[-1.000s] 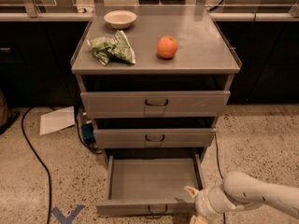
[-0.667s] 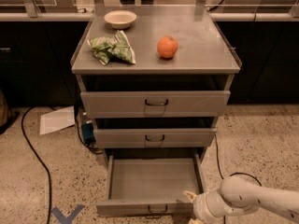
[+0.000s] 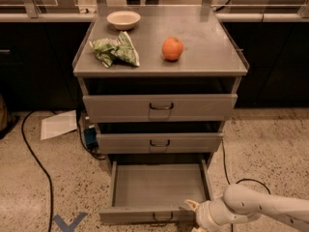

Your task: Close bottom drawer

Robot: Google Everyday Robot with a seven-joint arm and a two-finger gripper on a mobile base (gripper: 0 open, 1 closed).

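Note:
The bottom drawer [image 3: 159, 185] of the grey metal cabinet is pulled far out, an empty shallow tray with a low front panel and a small dark loop handle [image 3: 162, 218] at its centre. My gripper [image 3: 192, 209] comes in from the lower right on a white arm and sits against the right end of the drawer's front panel. The middle drawer [image 3: 159, 142] and the taller top drawer [image 3: 160, 108] stand slightly out.
On the cabinet top lie a white bowl [image 3: 123, 19], a green bag [image 3: 115, 50] and an orange [image 3: 172, 49]. A black cable [image 3: 34, 153] and a sheet of paper [image 3: 58, 124] lie on the speckled floor at left. A blue mark [image 3: 70, 223] is on the floor.
My arm and gripper have moved a little left along the drawer's front panel. The drawer stays open at about the same depth.

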